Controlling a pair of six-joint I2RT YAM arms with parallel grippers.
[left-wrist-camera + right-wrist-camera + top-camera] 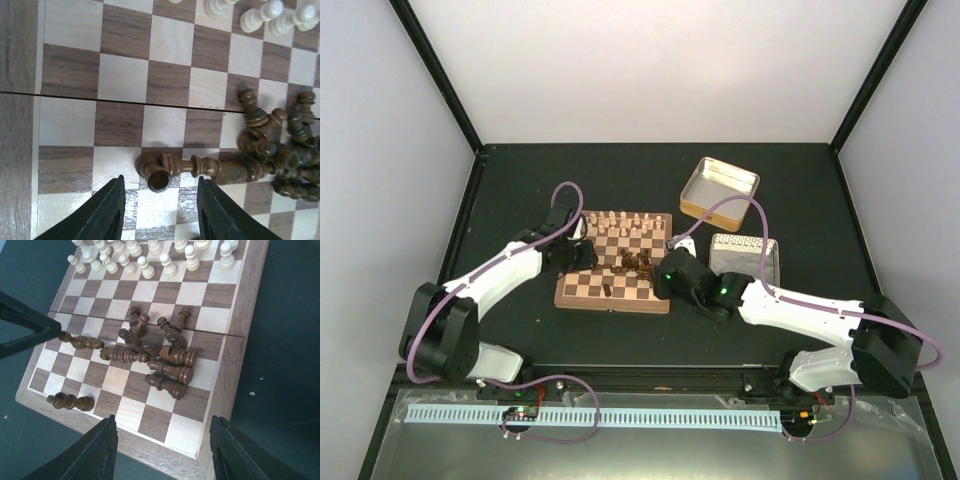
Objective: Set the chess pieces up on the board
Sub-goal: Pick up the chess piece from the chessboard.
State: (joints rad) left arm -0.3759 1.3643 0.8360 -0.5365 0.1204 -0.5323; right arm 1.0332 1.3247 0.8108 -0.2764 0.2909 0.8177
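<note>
The board (610, 304) lies mid-table. Dark brown chess pieces (636, 263) lie toppled in a heap on its right half, seen too in the right wrist view (165, 352). One dark piece (607, 290) lies alone by the near edge, shown also in the right wrist view (70, 401). My left gripper (582, 256) is open just above the board. In the left wrist view (160, 179) its jaws stand either side of the base of a lying dark piece (192, 167). My right gripper (163, 418) is open and empty above the board's near right corner (227, 440).
Cream chessmen (623, 222) stand in rows along the board's far edge, seen too in the right wrist view (150, 262). A gold tin (718, 188) and a silver tin (745, 258) sit to the right of the board. White walls enclose the black table.
</note>
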